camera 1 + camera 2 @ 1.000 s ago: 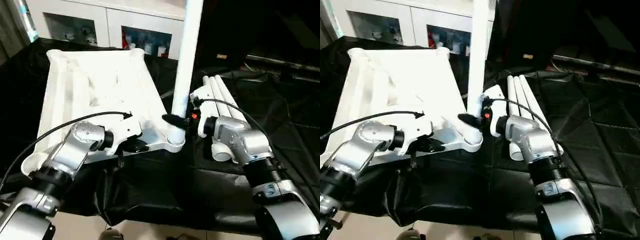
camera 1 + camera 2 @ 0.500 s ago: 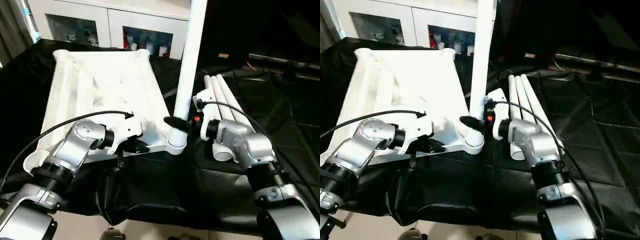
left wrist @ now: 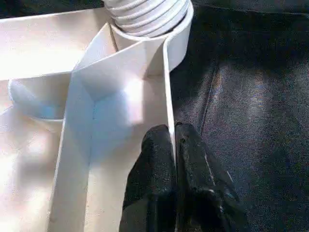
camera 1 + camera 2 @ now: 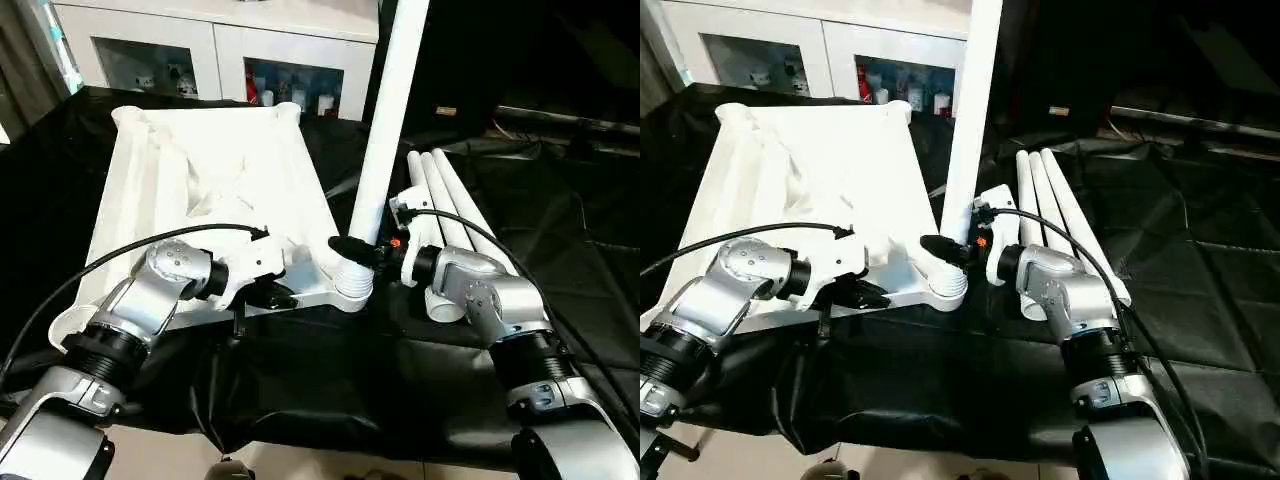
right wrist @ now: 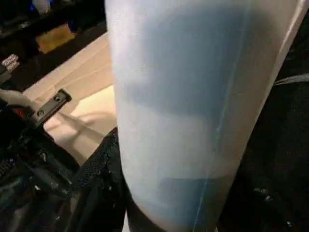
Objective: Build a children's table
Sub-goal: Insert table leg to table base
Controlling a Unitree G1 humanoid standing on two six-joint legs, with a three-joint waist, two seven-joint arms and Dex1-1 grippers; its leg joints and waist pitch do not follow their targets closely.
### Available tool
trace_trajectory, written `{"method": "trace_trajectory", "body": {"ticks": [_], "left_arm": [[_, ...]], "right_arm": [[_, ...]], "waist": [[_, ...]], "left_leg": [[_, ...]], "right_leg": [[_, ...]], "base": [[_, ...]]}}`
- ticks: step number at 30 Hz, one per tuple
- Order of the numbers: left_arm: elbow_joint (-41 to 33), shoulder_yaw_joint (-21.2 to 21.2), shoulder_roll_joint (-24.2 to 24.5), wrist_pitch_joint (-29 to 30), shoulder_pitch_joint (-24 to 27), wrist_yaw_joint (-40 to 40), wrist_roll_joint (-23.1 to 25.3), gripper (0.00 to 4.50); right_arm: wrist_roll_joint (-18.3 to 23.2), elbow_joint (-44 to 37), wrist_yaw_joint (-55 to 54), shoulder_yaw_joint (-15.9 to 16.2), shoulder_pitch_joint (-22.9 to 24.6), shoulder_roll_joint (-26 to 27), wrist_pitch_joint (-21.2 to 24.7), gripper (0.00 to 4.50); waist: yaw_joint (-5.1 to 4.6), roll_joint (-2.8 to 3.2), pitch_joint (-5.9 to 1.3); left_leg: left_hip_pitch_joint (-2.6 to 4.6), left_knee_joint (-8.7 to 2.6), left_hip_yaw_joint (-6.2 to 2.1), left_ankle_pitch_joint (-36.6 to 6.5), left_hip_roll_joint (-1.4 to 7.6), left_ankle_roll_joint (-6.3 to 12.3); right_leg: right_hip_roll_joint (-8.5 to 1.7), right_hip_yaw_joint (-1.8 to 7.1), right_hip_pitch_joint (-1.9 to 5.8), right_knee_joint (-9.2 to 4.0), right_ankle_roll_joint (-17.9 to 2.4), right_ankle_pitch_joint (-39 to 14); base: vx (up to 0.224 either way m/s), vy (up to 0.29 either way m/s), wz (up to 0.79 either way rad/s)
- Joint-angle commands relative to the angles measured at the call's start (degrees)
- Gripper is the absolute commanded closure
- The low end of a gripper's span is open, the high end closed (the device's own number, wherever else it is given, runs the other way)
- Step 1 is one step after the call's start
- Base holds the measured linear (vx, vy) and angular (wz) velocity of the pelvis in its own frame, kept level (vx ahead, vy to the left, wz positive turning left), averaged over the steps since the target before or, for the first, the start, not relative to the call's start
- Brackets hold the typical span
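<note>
One leg (image 4: pixel 385 140) is stood in the near corner socket (image 4: pixel 351 287) of the upturned tabletop (image 4: pixel 200 190), gripped by the right fingers (image 4: pixel 352 250), rim pinched by the closed left fingers (image 3: pixel 159 154); three legs (image 4: pixel 445 215) are left alongside.

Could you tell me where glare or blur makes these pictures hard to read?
Left eye view: the tabletop glares, its ribs washed out. Left wrist view: bright patches on the tabletop's wall, yet the left pincer reads sharply, pinching its rim. Right wrist view: the upright leg is close and soft, shaded bluish.
</note>
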Motion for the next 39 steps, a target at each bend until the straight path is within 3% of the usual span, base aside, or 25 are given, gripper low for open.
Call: {"method": "trace_trajectory", "body": {"ticks": [1, 5, 6, 12, 18, 21, 27, 31, 39], "left_arm": [[-0.32, -2.7, -0.67, -0.39, 0.2, -2.25, 0.93, 4.5], [0.05, -2.43, -0.79, -0.36, 0.08, -1.86, 1.07, 4.5], [0.15, -2.33, -0.75, -0.36, 0.08, -1.8, 1.06, 4.5], [0.81, -2.22, -0.89, -0.68, 0.1, -1.28, 1.29, 4.5], [1.9, -1.79, -1.57, -0.79, -0.42, -0.54, 1.44, 4.5], [2.45, -1.83, -1.81, -0.91, -0.74, -0.37, 1.56, 4.5], [3.53, -2.05, -2.06, -1.83, -1.21, 0.02, 2.23, 4.5], [4.53, -2.14, -2.32, -2.45, -1.41, 0.29, 2.59, 4.5], [5.01, -2.05, -2.32, -2.91, -1.45, 0.41, 2.96, 4.5]], "right_arm": [[-0.56, 2.73, -0.95, -0.84, 1.42, -0.12, -0.69, 2.6], [-0.02, 4.7, -1.88, -2.29, 2.28, 0.44, -2.18, 2.6], [-0.11, 5.15, -1.78, -2.33, 2.83, 0.52, -3.0, 2.6], [1.02, 7.43, -2.07, -5.15, 5.12, 1.59, -7.48, 2.61], [1.52, 8.82, -1.68, -6.47, 7.84, 2.21, -12.27, 2.61], [1.06, 9.25, -1.26, -6.27, 8.69, 2.11, -14.37, 2.61], [-3.41, 8.82, -0.62, -2.84, 10.26, 1.22, -22.35, 2.61], [-4.23, 8.83, -0.7, -2.55, 10.86, 1.68, -26.76, 2.61], [-3.36, 8.31, 0.57, -2.36, 11.58, 1.55, -28.14, 2.61]], "waist": [[-0.35, 1.23, -3.65], [-0.38, 1.26, -3.5], [-0.32, 1.59, -3.51], [-0.47, 1.57, -3.4], [-0.38, 1.71, -3.39], [-0.37, 1.96, -3.36], [-0.48, 2.21, -3.4], [-0.61, 2.11, -3.23], [-0.75, 2.25, -3.2]], "left_leg": [[0.59, -4.42, -0.26, -13.53, 1.12, -2.61], [0.71, -4.49, -0.25, -14.46, 1.13, -2.51], [0.77, -4.51, -0.34, -14.83, 1.14, -2.62], [0.9, -4.71, -0.47, -17.29, 1.14, -2.53], [1.08, -4.78, -0.41, -17.91, 1.19, -2.18], [1.37, -4.84, -0.34, -19.33, 1.27, -1.97], [1.11, -5.18, -0.5, -19.86, 1.46, -1.88], [1.56, -5.36, -0.62, -22.28, 1.54, -1.71], [1.28, -5.71, -0.73, -22.46, 1.65, -1.46]], "right_leg": [[-5.0, 2.33, 2.52, -4.71, -10.0, -15.21], [-5.02, 2.34, 2.33, -4.98, -9.76, -16.97], [-5.09, 2.33, 2.28, -4.94, -9.7, -17.37], [-5.07, 2.28, 2.12, -5.37, -9.36, -20.25], [-5.01, 2.25, 1.9, -5.46, -9.69, -20.01], [-5.15, 2.01, 1.74, -5.72, -9.82, -20.91], [-5.51, 1.61, 2.07, -5.73, -10.08, -20.23], [-5.77, 1.45, 1.84, -6.35, -9.27, -24.18], [-5.84, 1.38, 2.04, -6.28, -9.54, -22.92]], "base": [[0.0, 0.0, 0.0], [0.0, 0.0, 0.0], [0.0, 0.0, 0.0], [0.0, 0.0, 0.0], [0.0, 0.0, 0.0], [0.0, 0.0, 0.0], [0.0, 0.0, 0.0], [0.0, 0.0, 0.0], [0.0, 0.0, 0.0]]}}
